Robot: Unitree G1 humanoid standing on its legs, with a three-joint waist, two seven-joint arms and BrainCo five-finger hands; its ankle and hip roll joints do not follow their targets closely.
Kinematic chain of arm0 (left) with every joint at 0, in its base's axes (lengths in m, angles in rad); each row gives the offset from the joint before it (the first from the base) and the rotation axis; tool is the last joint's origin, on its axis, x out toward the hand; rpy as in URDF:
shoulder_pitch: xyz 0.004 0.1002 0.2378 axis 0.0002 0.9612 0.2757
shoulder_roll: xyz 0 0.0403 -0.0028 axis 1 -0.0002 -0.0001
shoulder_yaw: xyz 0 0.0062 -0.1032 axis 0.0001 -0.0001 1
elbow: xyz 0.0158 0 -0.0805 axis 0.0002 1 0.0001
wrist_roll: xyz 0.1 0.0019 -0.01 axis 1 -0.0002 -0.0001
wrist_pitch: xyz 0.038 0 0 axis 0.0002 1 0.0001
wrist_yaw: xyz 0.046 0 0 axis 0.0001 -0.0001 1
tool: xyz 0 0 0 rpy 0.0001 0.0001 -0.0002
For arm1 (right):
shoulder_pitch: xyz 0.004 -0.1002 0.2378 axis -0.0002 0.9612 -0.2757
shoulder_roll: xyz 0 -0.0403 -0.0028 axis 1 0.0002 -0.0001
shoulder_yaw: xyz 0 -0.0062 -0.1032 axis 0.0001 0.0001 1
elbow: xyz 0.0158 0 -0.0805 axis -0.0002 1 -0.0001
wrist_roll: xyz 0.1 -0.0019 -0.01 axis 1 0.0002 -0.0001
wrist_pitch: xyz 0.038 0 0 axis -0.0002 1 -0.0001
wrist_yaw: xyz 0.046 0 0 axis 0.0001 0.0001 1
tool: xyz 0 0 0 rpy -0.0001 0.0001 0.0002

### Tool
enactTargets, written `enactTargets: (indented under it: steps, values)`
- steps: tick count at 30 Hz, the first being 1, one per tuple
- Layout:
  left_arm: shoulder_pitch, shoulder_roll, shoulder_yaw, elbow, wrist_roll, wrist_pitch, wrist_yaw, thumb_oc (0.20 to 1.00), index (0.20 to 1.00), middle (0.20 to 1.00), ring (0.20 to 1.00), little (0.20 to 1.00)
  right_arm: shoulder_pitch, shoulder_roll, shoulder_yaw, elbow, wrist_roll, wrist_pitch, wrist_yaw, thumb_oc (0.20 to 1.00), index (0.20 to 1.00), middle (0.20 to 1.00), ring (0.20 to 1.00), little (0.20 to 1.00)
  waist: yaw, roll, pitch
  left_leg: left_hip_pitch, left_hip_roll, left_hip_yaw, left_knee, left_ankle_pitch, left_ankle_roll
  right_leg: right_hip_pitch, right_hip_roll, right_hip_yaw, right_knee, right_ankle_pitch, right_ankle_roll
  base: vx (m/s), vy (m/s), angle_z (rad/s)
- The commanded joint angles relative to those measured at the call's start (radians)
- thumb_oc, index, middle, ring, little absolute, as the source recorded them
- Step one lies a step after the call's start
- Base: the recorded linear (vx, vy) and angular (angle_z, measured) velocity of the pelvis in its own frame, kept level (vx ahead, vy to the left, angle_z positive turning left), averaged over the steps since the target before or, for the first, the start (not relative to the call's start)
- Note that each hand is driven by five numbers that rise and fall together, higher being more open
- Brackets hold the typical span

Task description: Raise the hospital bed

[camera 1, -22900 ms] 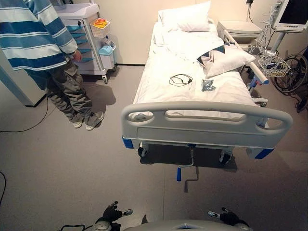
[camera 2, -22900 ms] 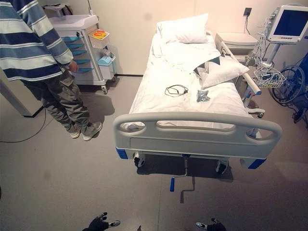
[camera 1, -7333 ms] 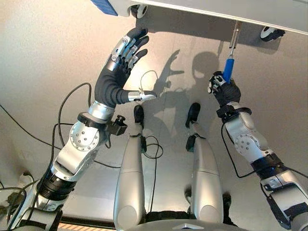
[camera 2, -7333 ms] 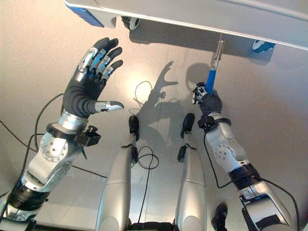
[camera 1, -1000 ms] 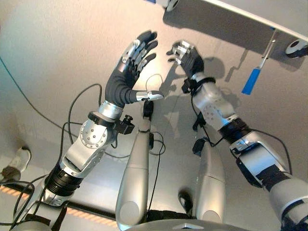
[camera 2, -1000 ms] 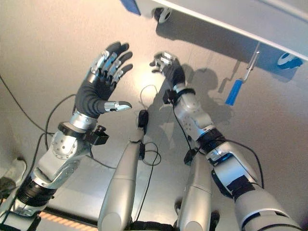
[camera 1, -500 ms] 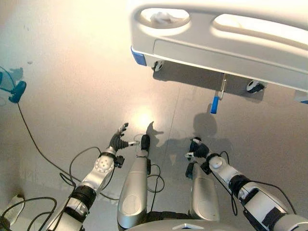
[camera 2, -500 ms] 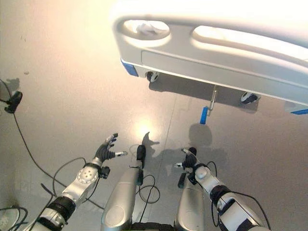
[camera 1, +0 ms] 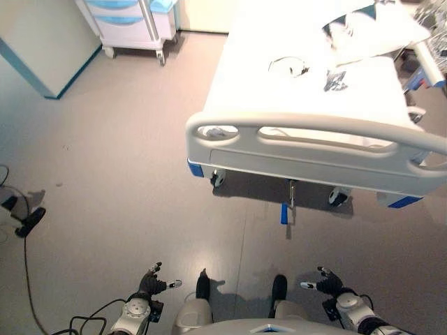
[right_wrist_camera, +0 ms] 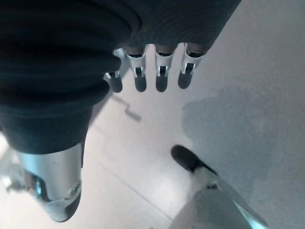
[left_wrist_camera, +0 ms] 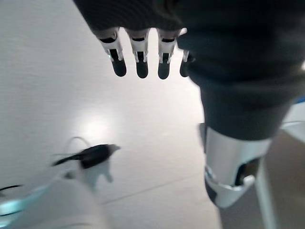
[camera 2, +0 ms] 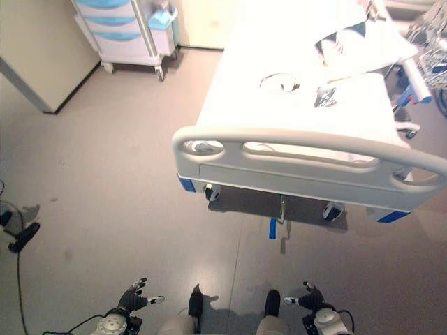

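At far left, a dark plug (camera 1: 30, 221) on a cord lies on the grey floor (camera 1: 119, 174). Beyond it, at upper left, a wheeled drawer cart (camera 1: 136, 19) with blue-fronted drawers stands near the wall. Low in the head views, the left hand (camera 1: 150, 283) hangs over bare floor with fingers straight and thumb spread to the side, grasping nothing; its wrist view confirms relaxed fingers (left_wrist_camera: 138, 57) over the floor. The hospital bed (camera 1: 314, 150) occupies the centre and right, its white footboard with handle cutouts facing the robot, well apart from both hands. On the white mattress lie a coiled dark cable (camera 1: 290, 66) and, just to its right, a small dark packet (camera 1: 334, 81); a patterned pillow (camera 2: 363, 42) sits further up the bed toward the right rail. Under the footboard's middle, a metal crank with a blue handle (camera 1: 285, 213) hangs down toward the floor, untouched. A caster (camera 1: 338, 197) shows to its right, and blue corner bumpers mark the frame ends. At lower right, the right hand (camera 1: 328, 283) is likewise released, fingers (right_wrist_camera: 161, 76) extended and thumb out, holding nothing above the floor.
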Motion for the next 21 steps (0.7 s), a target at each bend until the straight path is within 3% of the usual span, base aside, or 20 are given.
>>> enactTargets:
  steps: [1, 7, 21]
  values:
    - [-0.053, -0.01, 0.023, 0.033, 0.034, -0.004, 0.007, 1.0, 1.0, 1.0, 1.0, 1.0, -0.036, -0.005, -0.018, 0.016, 0.072, -0.023, -0.007, 1.0, 1.0, 1.0, 1.0, 1.0, 0.001, 0.005, 0.019, -0.022, -0.047, -0.009, 0.014, 0.01, 0.038, 0.039, -0.012, -0.002, 0.112, -0.094, 0.051, 0.08, -0.027, -0.09]
    - [-0.052, -0.047, 0.043, 0.072, 0.024, 0.014, 0.012, 1.0, 1.0, 1.0, 1.0, 1.0, -0.019, 0.027, -0.116, 0.073, 0.186, -0.026, -0.032, 1.0, 1.0, 1.0, 1.0, 1.0, -0.01, 0.006, -0.041, 0.04, -0.041, -0.001, -0.001, -0.013, 0.04, 0.095, -0.01, 0.007, 0.095, -0.101, 0.051, 0.02, -0.012, -0.03]
    - [-0.066, -0.064, 0.011, 0.103, 0.053, 0.027, -0.014, 1.0, 1.0, 1.0, 1.0, 1.0, -0.04, 0.056, -0.12, 0.096, 0.257, -0.027, -0.029, 1.0, 1.0, 1.0, 1.0, 1.0, -0.017, 0.008, -0.067, 0.099, -0.028, 0.016, -0.003, -0.038, 0.043, 0.147, 0.001, 0.022, 0.077, -0.118, 0.046, 0.01, -0.001, -0.02]
